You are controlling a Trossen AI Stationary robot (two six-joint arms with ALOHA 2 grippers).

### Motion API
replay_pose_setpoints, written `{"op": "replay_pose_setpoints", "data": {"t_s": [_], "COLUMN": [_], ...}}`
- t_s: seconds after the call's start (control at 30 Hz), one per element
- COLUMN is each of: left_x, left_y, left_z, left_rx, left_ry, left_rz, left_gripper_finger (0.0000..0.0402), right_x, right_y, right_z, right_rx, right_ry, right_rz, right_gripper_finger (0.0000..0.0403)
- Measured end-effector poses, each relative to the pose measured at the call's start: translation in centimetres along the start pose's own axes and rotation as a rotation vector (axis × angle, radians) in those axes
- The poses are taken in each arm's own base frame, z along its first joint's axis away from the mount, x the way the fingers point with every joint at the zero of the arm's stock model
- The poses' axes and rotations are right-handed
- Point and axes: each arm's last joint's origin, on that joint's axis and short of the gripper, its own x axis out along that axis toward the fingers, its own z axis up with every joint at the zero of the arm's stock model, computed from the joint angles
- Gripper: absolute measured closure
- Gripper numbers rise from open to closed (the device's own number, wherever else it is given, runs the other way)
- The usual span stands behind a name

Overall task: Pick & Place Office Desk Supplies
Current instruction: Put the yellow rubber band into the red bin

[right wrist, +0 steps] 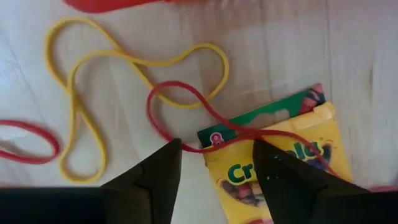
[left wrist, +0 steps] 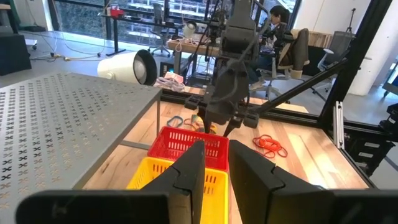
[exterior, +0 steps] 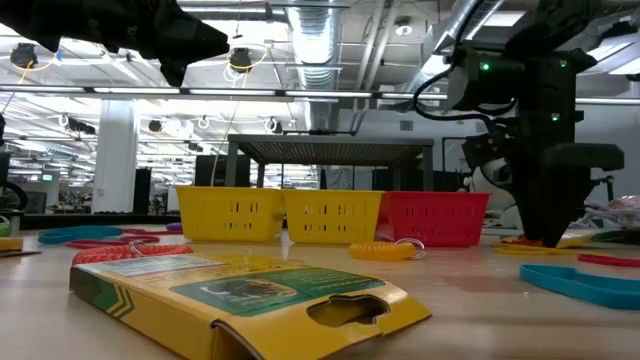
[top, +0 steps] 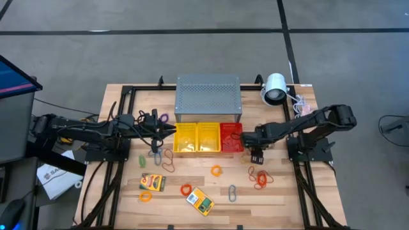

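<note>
Two yellow-and-green card boxes (top: 153,182) (top: 200,200) lie flat near the counter's front edge. Orange loops (top: 216,170), red bands (top: 259,178) and a blue-grey rubber band lie scattered mid-counter.

Two yellow mesh baskets (top: 197,137), one red basket (top: 231,137); grey perforated metal box (top: 208,97); yellow-green crayon boxes (top: 152,182); orange bands (top: 216,170).

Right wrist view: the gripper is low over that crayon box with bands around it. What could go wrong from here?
1. A red band lies across the crayon box under the open right gripper; closing may catch the band too, or only the band.
2. A yellow band lies close beside it and could get dragged along.
3. The left gripper, open, hovers over the yellow basket; the arms might crowd.
</note>
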Motion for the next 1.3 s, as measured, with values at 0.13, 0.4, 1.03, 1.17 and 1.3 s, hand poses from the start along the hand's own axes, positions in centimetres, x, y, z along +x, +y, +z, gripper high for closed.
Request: {"op": "replay_pose_setpoints", "data": {"t_s": [0.13, 0.4, 1.03, 1.17, 1.3], "left_x": [0.0, 0.0, 0.0, 0.0, 0.0], "left_y": [0.0, 0.0, 0.0, 0.0, 0.0], "left_z": [0.0, 0.0, 0.0, 0.0, 0.0], "left_rx": [0.000, 0.000, 0.000, 0.000, 0.000], "left_ry": [0.000, -0.001, 0.002, 0.002, 0.001], "left_rz": [0.000, 0.001, 0.001, 0.001, 0.001], "left_gripper_finger": [0.0334, 0.0334, 0.0334, 0.0334, 0.0334], "right_x": [0.2, -1.0, -1.2, -1.4, -1.4], "right_y": [0.9, 2.5, 4.2, 4.8, 4.9], "right_z": [0.0, 0.3, 1.1, 1.5, 1.5], "right_rx": [-0.063, -0.125, -0.170, -0.183, -0.179], "right_ry": [0.006, -0.043, -0.155, -0.202, -0.215], "right_rz": [-0.015, 0.054, 0.091, 0.143, 0.148], "right_gripper_finger": [0.0214, 0.0214, 0.0214, 0.0214, 0.0214]}}
